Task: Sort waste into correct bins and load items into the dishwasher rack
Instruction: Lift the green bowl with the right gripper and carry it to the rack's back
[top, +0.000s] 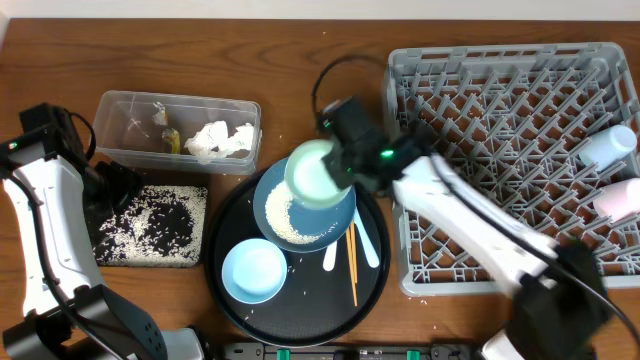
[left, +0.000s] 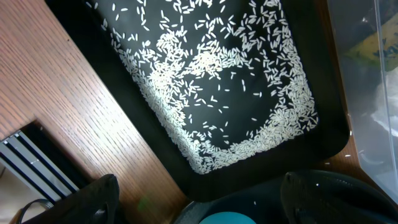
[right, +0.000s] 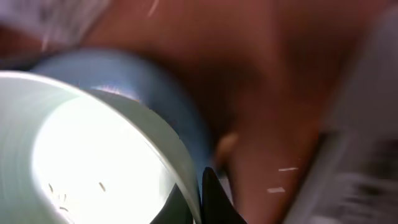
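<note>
My right gripper (top: 343, 158) grips the pale-green bowl (top: 316, 172), left gripper (left: 205, 196) released; next I must swing it right into the dishwasher rack (top: 500, 110).

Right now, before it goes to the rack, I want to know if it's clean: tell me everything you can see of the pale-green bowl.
The pale-green bowl is round, smooth and glossy, plastic by its look. The right gripper has its jaws shut on the rim at the bowl's right side. The bowl lies over the upper edge of the dark-blue dish; it hangs clear of the dish. The right wrist view shows a few rice grains stuck inside.
</note>
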